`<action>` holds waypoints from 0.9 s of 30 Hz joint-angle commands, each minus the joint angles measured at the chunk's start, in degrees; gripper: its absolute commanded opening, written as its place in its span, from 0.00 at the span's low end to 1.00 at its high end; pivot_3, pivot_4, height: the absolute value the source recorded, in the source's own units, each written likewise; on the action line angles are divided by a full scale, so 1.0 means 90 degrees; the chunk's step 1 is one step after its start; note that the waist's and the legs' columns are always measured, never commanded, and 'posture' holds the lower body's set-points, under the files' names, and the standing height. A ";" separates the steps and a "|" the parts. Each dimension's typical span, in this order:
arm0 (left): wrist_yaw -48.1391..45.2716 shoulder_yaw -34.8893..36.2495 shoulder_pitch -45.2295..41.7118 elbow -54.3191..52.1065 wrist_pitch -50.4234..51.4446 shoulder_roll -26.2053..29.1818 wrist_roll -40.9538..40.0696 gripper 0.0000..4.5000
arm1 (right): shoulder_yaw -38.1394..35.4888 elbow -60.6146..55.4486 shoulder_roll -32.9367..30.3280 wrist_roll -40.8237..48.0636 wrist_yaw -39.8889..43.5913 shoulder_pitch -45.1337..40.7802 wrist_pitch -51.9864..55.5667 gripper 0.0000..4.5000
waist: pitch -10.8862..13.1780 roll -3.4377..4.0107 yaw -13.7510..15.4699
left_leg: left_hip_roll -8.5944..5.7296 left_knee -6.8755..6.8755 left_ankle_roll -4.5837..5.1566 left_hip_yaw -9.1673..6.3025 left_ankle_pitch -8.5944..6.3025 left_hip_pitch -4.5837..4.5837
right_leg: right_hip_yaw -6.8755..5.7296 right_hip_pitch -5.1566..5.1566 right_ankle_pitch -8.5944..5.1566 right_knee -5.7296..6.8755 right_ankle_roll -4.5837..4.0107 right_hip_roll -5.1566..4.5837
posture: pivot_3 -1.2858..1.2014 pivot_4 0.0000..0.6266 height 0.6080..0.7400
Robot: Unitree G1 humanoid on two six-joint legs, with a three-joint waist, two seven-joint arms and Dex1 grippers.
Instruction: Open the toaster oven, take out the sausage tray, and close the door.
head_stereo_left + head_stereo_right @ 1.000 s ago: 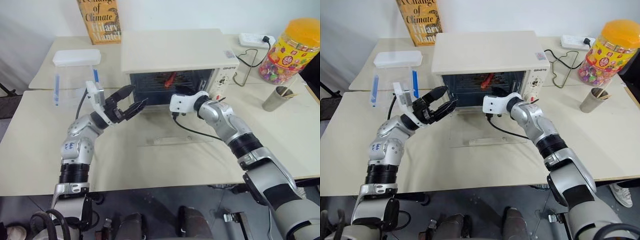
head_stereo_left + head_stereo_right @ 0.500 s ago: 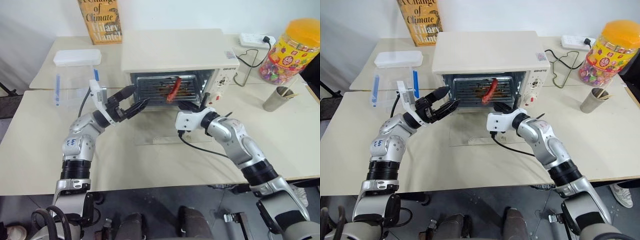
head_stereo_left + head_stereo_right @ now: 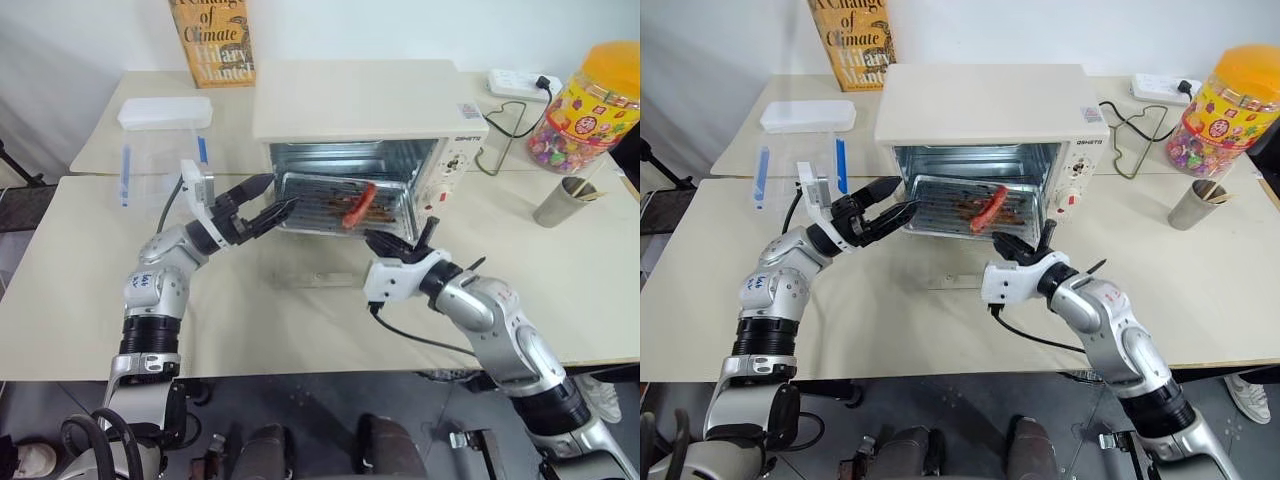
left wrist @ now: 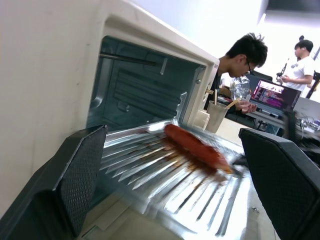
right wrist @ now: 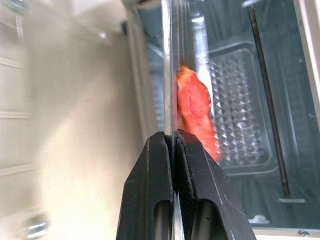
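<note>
Pinching the front lip of the shallow silver metal sausage tray [image 3: 965,208], the right gripper [image 3: 1023,246] is clamped narrow. Thin stiff sheet, greasy, probably light; the reddish-orange sausage [image 3: 986,208] may roll. Tray sits half out of the boxy cream-white toaster oven [image 3: 985,110]. Left gripper [image 3: 257,206] gapes wide, empty, beside the oven mouth. Right wrist view alone shows the edge-on pinch.
</note>
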 commanded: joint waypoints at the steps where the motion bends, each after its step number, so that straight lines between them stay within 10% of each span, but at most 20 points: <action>1: 0.0141 0.0198 0.0210 -0.0537 0.0472 0.0136 -0.0280 1.00 | -0.0286 -0.0507 -0.0120 -0.0023 -0.0080 0.0090 -0.0150 0.02 | 0.0000 0.0000 0.0000 | 0.0000 0.0005 0.0000 -0.0001 0.0000 -0.0002 | 0.0000 0.0000 0.0000 0.0002 0.0000 0.0000 | 0.52 0.24 1.00; 19: 0.2061 0.0692 0.0452 -0.1810 0.5564 0.0719 -0.2273 1.00 | -0.0561 -0.0595 -0.0651 0.0263 -0.0002 0.0467 -0.1034 0.02 | 0.0000 -0.0001 0.0148 | 0.0002 0.0034 0.0002 -0.0016 -0.0001 -0.0009 | 0.0003 0.0001 0.0000 0.0019 0.0000 -0.0002 | 0.52 0.24 1.00; 27: 0.3212 0.1634 0.0109 -0.1550 0.6579 0.0081 -0.3126 1.00 | -0.0526 -0.0520 -0.0717 0.0480 0.0102 0.0385 -0.1367 0.02 | 0.0000 -0.0002 0.0152 | 0.0002 0.0034 0.0001 -0.0017 -0.0001 -0.0008 | 0.0004 0.0002 0.0000 0.0020 0.0000 -0.0002 | 0.52 0.24 1.00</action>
